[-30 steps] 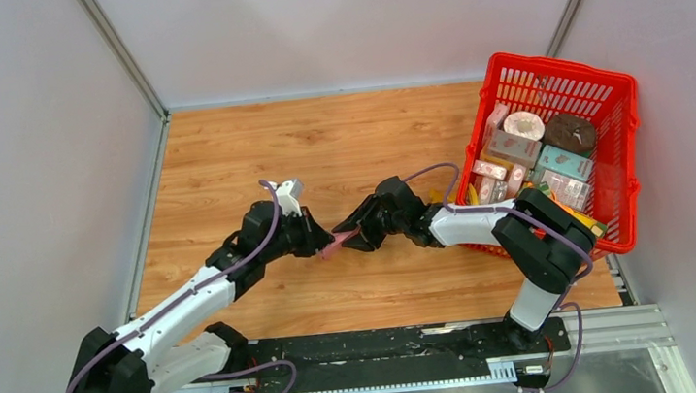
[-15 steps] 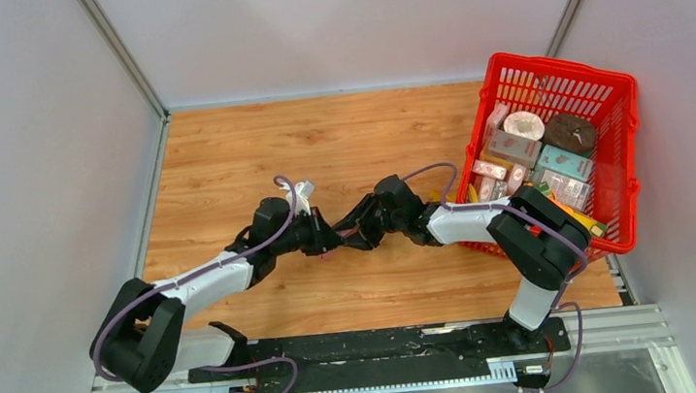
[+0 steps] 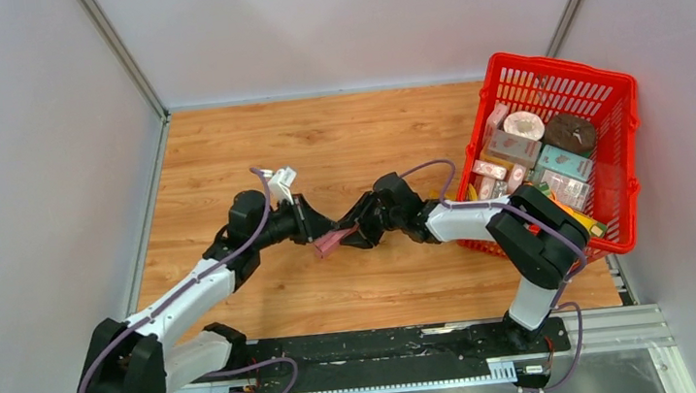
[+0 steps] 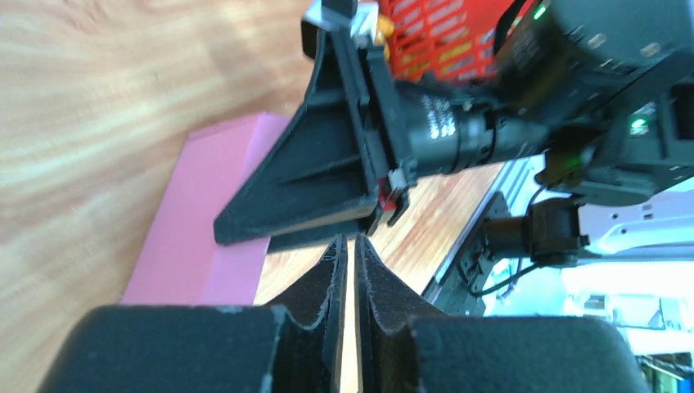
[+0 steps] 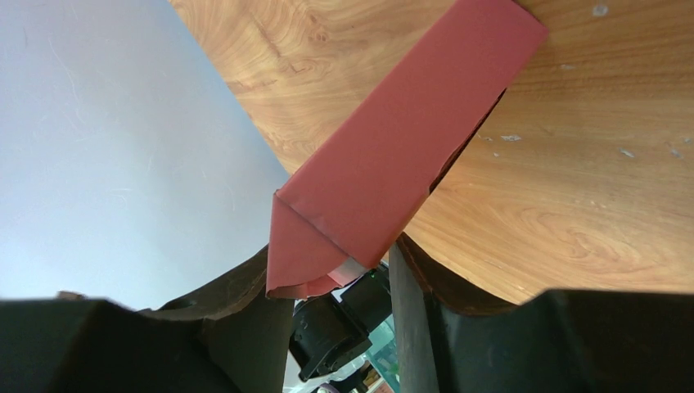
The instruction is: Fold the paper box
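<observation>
The paper box (image 3: pixel 328 245) is a pink, folded, long block held low over the wooden table. My right gripper (image 3: pixel 348 234) is shut on its one end. In the right wrist view the paper box (image 5: pixel 409 139) runs out from between the gripper's (image 5: pixel 331 250) two fingers, with a folded flap at the gripped end. My left gripper (image 3: pixel 315 226) is just left of the box and apart from it. Its (image 4: pixel 350 242) pads stand a thin slit apart with nothing between them. The paper box (image 4: pixel 205 229) lies beyond them, under the right gripper's black finger (image 4: pixel 311 188).
A red mesh basket (image 3: pixel 555 67) full of printed cartons and packets stands at the right, against the right arm's elbow. Grey walls close off the left, back and right sides. The black base rail (image 3: pixel 389 343) runs along the near edge.
My left gripper has drawn back up and to the left off the box, and its jaws have stayed shut. The right gripper has stayed put with the box.
</observation>
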